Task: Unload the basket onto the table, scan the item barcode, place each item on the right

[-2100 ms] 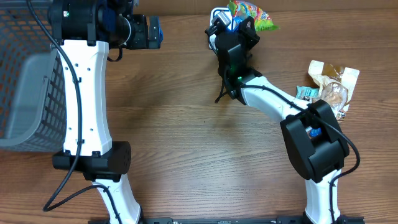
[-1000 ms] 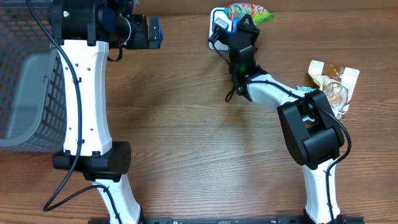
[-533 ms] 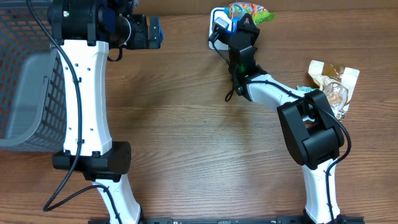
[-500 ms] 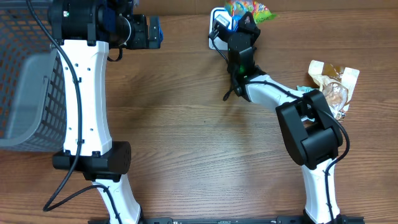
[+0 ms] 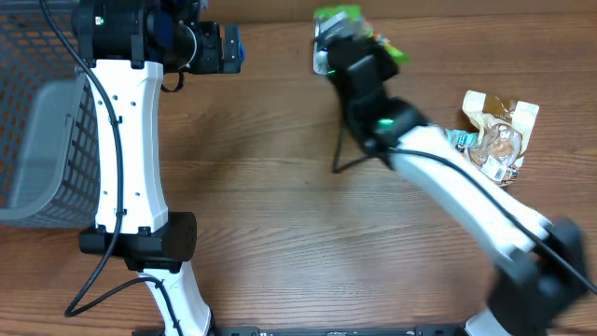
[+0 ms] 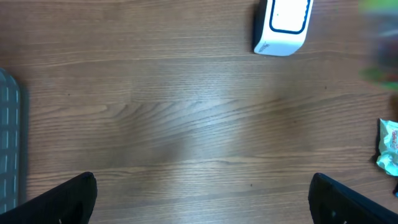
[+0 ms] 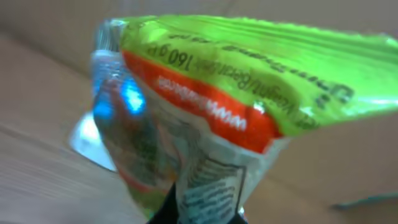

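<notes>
One snack bag (image 7: 236, 93), green with an orange-red band, is pinched at its lower edge by the right gripper (image 7: 199, 210), whose dark fingers are pressed together on the film. The bag is off the table, at the far edge of the workspace, and appears in the overhead view as a blurred green patch (image 5: 336, 14) above the gripper body (image 5: 353, 47). A pale printed panel sits just above the fingers; its content is too blurred to read.

Directly behind the bag in the right wrist view is the barcode scanner (image 7: 109, 93), showing a blue light. The left wrist view shows the scanner (image 6: 283, 25) as a white block with a blue-outlined face, standing on the wooden table (image 6: 186, 112).

The left gripper (image 6: 202, 183) is spread wide and holds nothing; its two dark fingertips (image 6: 71, 199) appear at the lower corners of its camera view. It sits at the far left of the table (image 5: 210, 47), well apart from the bag.

A grey mesh basket (image 5: 37, 121) is at the left edge. A heap of wrapped items (image 5: 499, 131) lies at the right, and a teal packet (image 6: 388, 146) lies beside it.
</notes>
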`<action>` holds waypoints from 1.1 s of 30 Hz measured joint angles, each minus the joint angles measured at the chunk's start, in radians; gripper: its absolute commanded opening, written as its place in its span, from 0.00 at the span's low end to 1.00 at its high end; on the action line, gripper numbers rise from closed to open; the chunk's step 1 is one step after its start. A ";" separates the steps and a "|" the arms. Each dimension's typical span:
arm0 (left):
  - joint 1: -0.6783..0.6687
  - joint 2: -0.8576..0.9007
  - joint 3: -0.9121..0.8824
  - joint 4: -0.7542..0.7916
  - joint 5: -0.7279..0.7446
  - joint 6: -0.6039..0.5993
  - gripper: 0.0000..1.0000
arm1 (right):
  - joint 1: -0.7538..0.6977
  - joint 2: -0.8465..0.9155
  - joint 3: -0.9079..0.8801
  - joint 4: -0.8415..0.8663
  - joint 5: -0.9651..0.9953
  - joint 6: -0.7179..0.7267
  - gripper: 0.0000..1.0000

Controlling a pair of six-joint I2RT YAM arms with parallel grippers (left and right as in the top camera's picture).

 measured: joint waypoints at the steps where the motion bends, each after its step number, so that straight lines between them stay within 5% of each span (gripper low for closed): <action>1: 0.000 0.000 0.000 0.001 0.000 0.000 1.00 | -0.018 -0.067 0.000 -0.052 -0.060 0.086 0.04; 7: 0.000 0.000 0.000 0.001 -0.001 0.000 1.00 | -0.103 -0.221 0.004 -0.213 -0.384 0.400 0.04; 20: 0.000 0.000 0.000 0.002 -0.001 0.000 1.00 | -0.257 -0.219 0.004 -0.224 -0.933 0.650 0.04; 33: 0.000 0.000 0.000 0.002 -0.001 0.000 1.00 | -0.418 -0.347 0.004 -0.221 -0.975 0.861 0.04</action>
